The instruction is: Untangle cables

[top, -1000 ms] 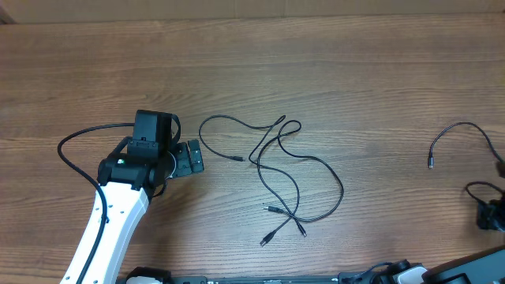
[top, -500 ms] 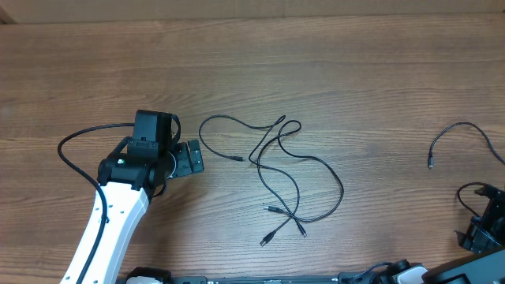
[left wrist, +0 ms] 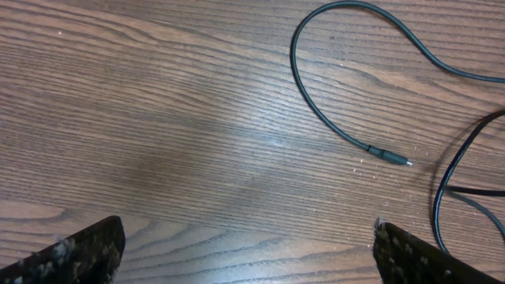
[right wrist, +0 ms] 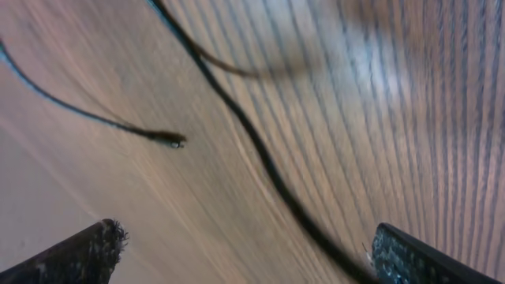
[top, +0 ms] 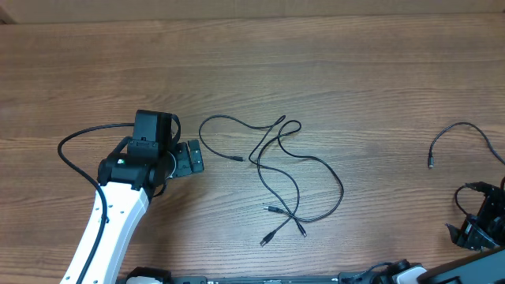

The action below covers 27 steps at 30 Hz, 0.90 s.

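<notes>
Cables (top: 280,170): lying in loose, crossing loops at the middle of the surface (top: 331,71) (another strand (top: 461,130) is lying well apart, far right).
Left end effector (top: 196,158): standing released, facing the loops, near a plug (left wrist: 390,156).
Right end effector (right wrist: 245,241): gaping wide, grasping nothing.

Robot lab: white arm (top: 110,213) over wooden table (top: 331,63).

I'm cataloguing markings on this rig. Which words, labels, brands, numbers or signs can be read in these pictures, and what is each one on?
None: no text can be read in any view.
The cables, the wooden table and the left arm show no print, label or logo.
The right arm is dark and cut off at the frame edge; no marking can be made out on it.
The right wrist view is blurred; only wood and cable show.
</notes>
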Available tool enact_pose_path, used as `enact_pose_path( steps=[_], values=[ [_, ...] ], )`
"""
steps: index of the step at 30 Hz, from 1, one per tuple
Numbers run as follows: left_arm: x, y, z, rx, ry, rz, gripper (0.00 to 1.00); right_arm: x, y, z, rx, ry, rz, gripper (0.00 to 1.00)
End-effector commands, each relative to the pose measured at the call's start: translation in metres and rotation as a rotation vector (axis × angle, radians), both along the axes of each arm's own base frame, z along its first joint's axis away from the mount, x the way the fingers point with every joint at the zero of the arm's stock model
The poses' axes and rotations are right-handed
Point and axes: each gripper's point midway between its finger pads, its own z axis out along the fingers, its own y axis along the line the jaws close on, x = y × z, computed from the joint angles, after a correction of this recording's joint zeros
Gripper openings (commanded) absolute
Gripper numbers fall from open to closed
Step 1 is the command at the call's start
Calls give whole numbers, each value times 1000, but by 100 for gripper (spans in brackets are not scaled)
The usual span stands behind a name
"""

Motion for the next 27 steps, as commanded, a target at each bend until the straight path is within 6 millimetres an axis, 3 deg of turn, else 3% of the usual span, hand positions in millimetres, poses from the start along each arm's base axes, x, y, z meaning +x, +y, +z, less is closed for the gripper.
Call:
enact_pose_path(
  steps=[1,6,12,16,21,27],
  values=[
    [5,0,6,4,-18,-22,100,5,-2,24,-84,-57,27,100],
    [5,0,6,4,-18,-22,100,10,-3,50,-189,-126,40,100],
    [5,0,6,4,-19,-22,100,35,3,102,-392,-376,199,100],
    [5,0,6,4,-18,-22,100,49,-8,129,-567,-449,256,100],
    [5,0,6,4,-18,-22,100,66,-18,127,-681,-395,312,100],
    [5,0,6,4,-18,-22,100,105,-7,107,-738,-314,438,100]
  ],
)
